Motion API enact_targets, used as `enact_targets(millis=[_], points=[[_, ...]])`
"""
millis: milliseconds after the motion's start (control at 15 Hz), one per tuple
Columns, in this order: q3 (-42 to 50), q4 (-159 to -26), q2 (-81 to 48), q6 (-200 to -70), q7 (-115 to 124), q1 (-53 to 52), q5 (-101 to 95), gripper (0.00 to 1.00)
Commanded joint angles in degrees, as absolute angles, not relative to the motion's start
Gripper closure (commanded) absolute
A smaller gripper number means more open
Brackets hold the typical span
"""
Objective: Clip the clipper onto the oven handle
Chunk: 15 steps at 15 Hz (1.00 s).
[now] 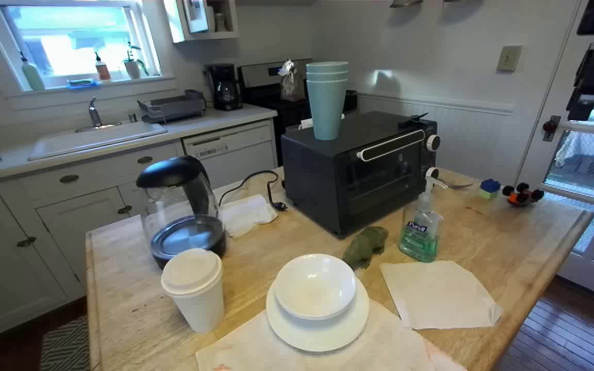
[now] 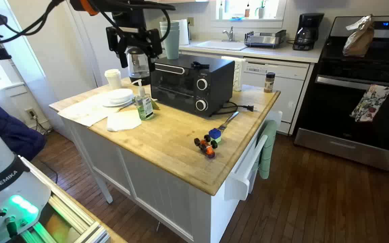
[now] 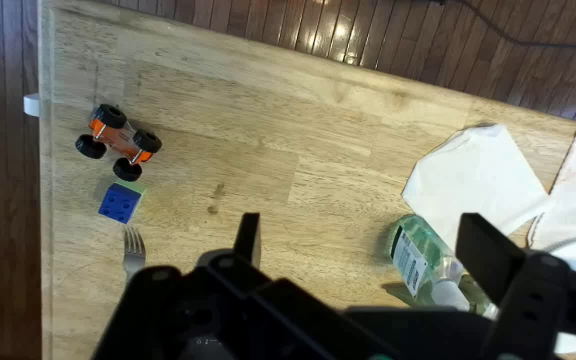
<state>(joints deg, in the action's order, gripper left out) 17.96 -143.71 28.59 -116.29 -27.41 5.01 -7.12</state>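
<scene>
The clipper, a small black clip, lies on top of the black toaster oven near its front corner, in both exterior views (image 1: pixel 413 121) (image 2: pixel 200 65). The oven handle, a thin light bar across the upper front of the door, shows in both exterior views (image 1: pixel 392 146) (image 2: pixel 168 69). My gripper (image 2: pixel 138 63) is open and empty, raised in front of the oven, apart from handle and clipper. In the wrist view the two fingers (image 3: pixel 361 220) are wide apart above the table. I cannot make out the clipper or handle in the wrist view.
Stacked blue-green cups (image 1: pixel 327 100) stand on the oven. A sanitizer bottle (image 1: pixel 421 232) stands before its door, with a green figurine (image 1: pixel 366 247) close by. A kettle (image 1: pixel 182 211), bowl (image 1: pixel 315 286), toy car (image 2: pixel 206 145), block (image 2: pixel 215 134) and fork (image 2: pixel 229 121) are on the table.
</scene>
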Motion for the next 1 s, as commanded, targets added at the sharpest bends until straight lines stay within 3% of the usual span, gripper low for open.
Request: enact_targets(millis=[0,533,933], points=[[17.17,-143.65,28.46,-116.22,-27.76,5.85,-6.67,0.0],[17.43,-143.27,27.4,-117.44,-28.37,5.75,-6.9,0.0],[17.66,-144.2,22.24,-135.24,-36.02,5.53,-14.22,0.0]])
